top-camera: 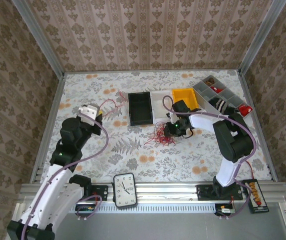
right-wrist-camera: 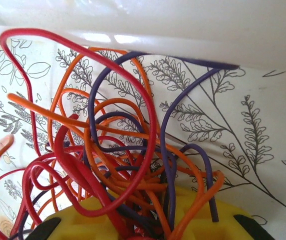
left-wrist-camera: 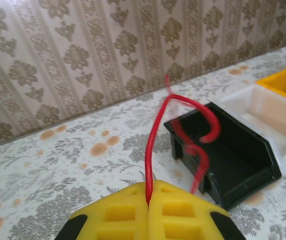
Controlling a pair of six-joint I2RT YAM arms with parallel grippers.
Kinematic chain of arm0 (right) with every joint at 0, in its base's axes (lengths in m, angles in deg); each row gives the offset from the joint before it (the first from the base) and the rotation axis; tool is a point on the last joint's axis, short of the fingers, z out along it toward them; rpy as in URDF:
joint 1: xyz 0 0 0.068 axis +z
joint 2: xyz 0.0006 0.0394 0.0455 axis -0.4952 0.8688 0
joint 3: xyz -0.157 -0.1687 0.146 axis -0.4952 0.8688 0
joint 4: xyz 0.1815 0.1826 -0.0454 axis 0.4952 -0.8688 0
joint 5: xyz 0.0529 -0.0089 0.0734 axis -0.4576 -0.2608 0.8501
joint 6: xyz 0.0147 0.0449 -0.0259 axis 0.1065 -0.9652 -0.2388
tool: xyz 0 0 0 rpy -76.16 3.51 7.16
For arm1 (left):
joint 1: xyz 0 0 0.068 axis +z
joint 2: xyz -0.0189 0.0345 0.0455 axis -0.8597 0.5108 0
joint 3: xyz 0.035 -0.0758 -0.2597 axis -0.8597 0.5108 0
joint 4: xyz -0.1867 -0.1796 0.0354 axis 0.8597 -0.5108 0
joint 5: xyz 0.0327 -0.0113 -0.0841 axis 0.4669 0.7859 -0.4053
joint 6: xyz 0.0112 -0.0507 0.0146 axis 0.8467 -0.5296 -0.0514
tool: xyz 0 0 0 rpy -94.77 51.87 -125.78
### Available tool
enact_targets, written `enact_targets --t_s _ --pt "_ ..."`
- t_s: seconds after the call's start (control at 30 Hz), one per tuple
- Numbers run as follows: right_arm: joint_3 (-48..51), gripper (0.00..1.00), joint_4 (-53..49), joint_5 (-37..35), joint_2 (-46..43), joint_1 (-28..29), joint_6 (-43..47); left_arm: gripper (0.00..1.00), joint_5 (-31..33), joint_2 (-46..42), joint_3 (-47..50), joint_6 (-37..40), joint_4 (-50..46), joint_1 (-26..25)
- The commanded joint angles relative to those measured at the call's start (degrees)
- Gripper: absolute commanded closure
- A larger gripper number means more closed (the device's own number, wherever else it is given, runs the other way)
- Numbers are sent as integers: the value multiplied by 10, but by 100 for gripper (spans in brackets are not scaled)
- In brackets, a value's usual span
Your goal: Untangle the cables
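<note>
The left jaws are pinched tight on one red cable (left-wrist-camera: 150, 150), which curls up above the counter (top-camera: 132, 160) on its left side, just left of the black bin (top-camera: 140, 107). The right jaws are closed on the tangle of cables (right-wrist-camera: 112, 150) mid-counter, just beside the white bin's (right-wrist-camera: 183, 30) near wall. Bare counter runs from the tangle to the near edge. Bins crowd the far side.

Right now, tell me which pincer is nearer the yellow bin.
Right. The right pincer grips the cable tangle in front of the white bin; the left pincer is far left, past the black bin.
</note>
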Motion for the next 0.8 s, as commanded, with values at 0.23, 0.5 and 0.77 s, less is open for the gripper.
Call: enact_targets --t_s 0.23,0.5,0.77 --pt "54 79 -69 -65 -11 -12 -1 100 -115 70 -92 -49 -8 34" --pt "83 37 -19 -94 -141 -4 -8 100 1 225 -181 -94 -32 -56" --pt "92 30 18 -164 -253 -6 -53 100 95 363 -276 -103 -117 -159"
